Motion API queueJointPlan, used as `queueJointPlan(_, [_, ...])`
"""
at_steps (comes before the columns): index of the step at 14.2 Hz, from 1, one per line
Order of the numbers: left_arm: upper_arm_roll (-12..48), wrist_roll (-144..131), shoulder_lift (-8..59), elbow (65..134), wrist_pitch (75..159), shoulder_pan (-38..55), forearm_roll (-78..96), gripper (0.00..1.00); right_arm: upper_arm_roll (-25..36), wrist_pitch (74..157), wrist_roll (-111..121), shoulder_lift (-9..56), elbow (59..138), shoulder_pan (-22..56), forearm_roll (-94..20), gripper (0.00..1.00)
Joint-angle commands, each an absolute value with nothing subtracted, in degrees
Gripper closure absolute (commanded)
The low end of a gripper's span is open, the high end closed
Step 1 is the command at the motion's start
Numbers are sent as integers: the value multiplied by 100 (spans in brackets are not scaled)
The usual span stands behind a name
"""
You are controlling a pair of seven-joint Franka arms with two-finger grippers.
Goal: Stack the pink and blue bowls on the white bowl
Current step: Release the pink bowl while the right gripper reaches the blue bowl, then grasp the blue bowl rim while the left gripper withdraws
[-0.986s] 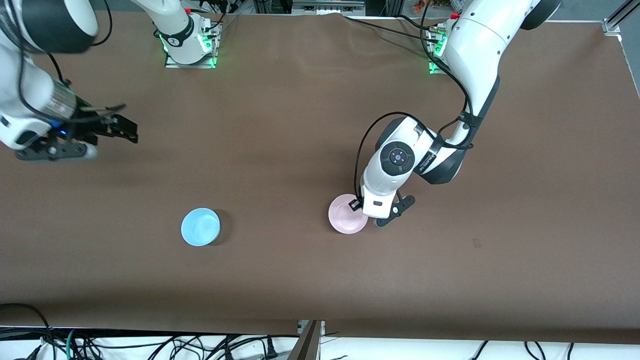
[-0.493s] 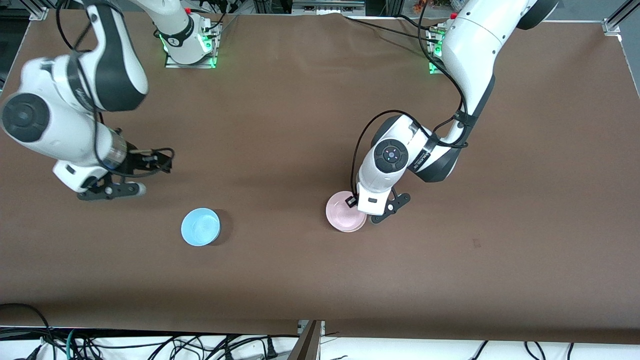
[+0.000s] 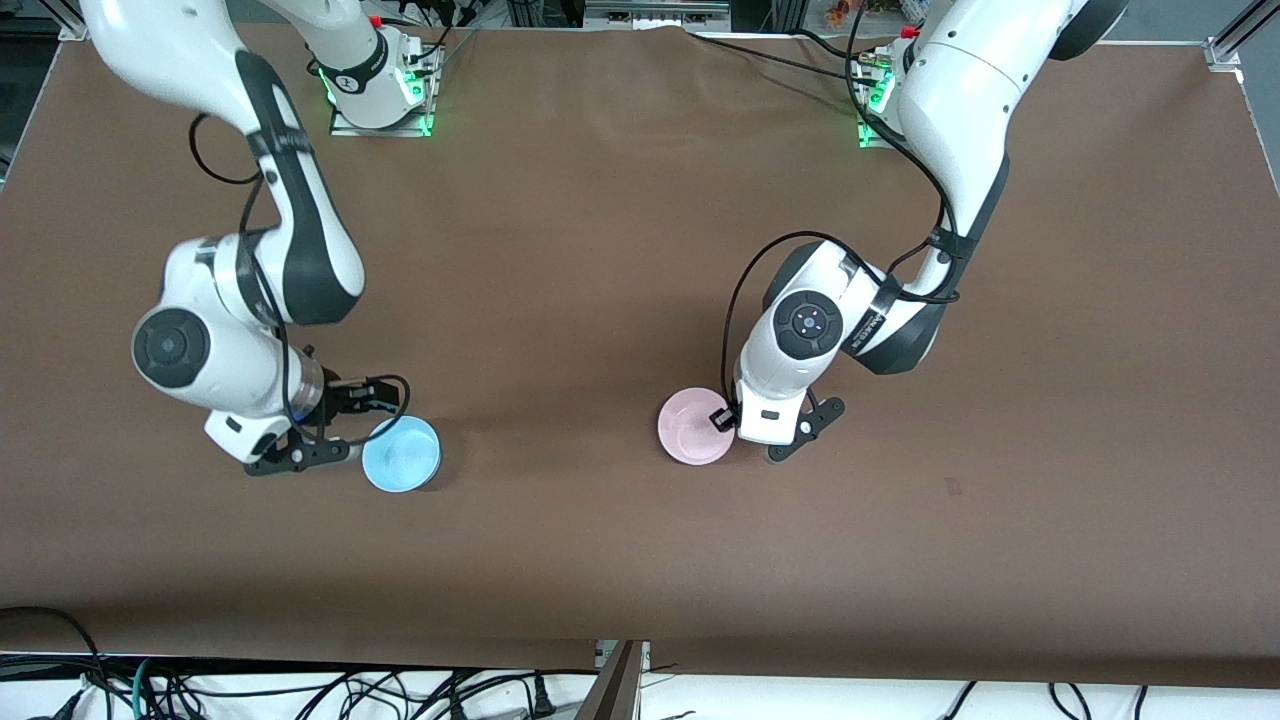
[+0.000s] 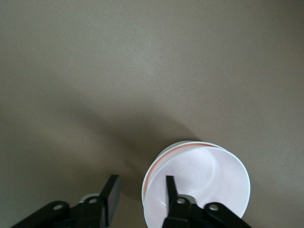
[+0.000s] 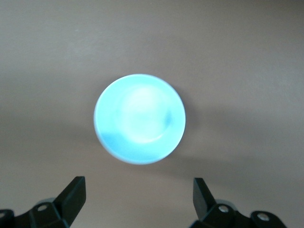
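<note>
Pink bowl (image 3: 694,428) sits mid-worktop (image 3: 600,250); the left wrist view reveals a white bowl (image 4: 167,153) nested beneath it, left hand (image 4: 139,194) apart astride its rim. Blue bowl (image 3: 401,453) lies toward the right arm's end, right hand (image 5: 139,192) spread wide above it.

My front camera sits high across the worktop (image 3: 620,560), facing my bases and taking in both arms. My left wrist camera looks down close past its tool (image 4: 140,197) at the pink bowl (image 4: 204,183), my right past its tool (image 5: 137,197) at the blue bowl (image 5: 140,118); the front view shares both bowls.
</note>
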State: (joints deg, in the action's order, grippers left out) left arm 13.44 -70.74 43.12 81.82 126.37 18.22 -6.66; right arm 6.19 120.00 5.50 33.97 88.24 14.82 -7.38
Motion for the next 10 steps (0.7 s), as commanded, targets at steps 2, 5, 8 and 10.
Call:
queueJointPlan(2, [1362,-7058,4236,8200,12639,1670,-861,31,598,12453,1002,3936,8648,1336,-914,0])
queueJointPlan(5, [1362,-6592,4254,8244,12639,1468,-984,29,598,12708,1011,4209,8640,1336,-905,1])
queueJointPlan(8, [1354,-6671,4394,8253,12726,1555,-1194,29,598,12762,1028,4403,8605,1336,-896,12])
queueJointPlan(10, [1354,-6584,4412,8279,12727,1556,-1309,29,589,12762,1011,4464,8535,1336,-888,30])
